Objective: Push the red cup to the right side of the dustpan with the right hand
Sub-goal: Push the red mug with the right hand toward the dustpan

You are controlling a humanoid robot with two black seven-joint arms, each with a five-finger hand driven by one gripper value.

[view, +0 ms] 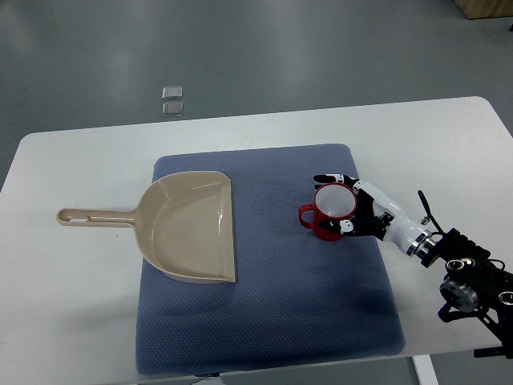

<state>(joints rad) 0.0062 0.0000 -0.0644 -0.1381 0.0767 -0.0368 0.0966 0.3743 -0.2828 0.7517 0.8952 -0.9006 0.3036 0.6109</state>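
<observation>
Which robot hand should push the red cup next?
The right hand. It comes in from the right edge and its fingers already wrap the red cup, which stands on the blue mat right of the dustpan. No left hand shows.

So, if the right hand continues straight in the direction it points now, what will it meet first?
The right hand points toward the picture's left and already has the red cup between its fingers. Past the cup lies bare blue mat, then the open edge of the dustpan, probably the next contact.
</observation>
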